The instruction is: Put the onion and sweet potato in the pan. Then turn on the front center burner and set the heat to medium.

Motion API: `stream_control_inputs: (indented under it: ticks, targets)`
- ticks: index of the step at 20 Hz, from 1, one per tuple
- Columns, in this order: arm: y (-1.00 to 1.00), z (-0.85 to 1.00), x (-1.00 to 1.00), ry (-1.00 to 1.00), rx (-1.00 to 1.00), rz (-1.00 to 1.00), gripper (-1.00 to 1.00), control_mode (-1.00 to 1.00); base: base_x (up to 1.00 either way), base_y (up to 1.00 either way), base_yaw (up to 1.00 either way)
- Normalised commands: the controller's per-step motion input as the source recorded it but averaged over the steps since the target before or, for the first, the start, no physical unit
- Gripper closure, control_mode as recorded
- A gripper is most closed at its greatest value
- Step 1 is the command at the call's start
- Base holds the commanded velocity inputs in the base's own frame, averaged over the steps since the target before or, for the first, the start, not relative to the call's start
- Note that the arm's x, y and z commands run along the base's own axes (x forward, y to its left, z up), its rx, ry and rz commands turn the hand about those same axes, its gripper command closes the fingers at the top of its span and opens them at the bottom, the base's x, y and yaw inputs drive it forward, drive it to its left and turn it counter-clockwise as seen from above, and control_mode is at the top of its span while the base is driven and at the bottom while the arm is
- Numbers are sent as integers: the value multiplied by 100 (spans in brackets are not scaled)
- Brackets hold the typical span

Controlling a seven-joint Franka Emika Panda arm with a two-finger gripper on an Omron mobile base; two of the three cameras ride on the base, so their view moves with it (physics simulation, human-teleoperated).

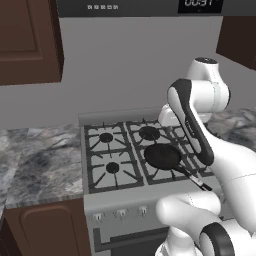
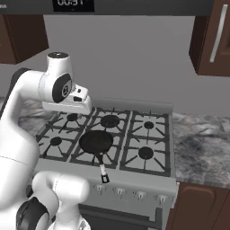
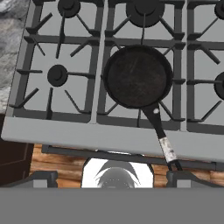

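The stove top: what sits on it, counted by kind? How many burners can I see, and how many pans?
Uncovered burner caps: 5
Black pan: 1, on the middle front grate
Total: 6

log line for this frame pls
pan: empty, on front center burner grate | handle toward stove front | gripper: above stove front edge, nothing held | onion, sweet potato: not loaded
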Motion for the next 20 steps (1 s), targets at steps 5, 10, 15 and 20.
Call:
stream_control_inputs:
  ticks: [5,10,15,20]
  targets:
    - [0,0,0,0,0,0,-100,-100,0,0,0]
    - [0,0,-12,0,0,3,-100,-100,0,0,0]
    - [0,0,-15,0,0,21,-100,-100,0,0,0]
    - [0,0,-3,0,0,37,-100,-100,0,0,0]
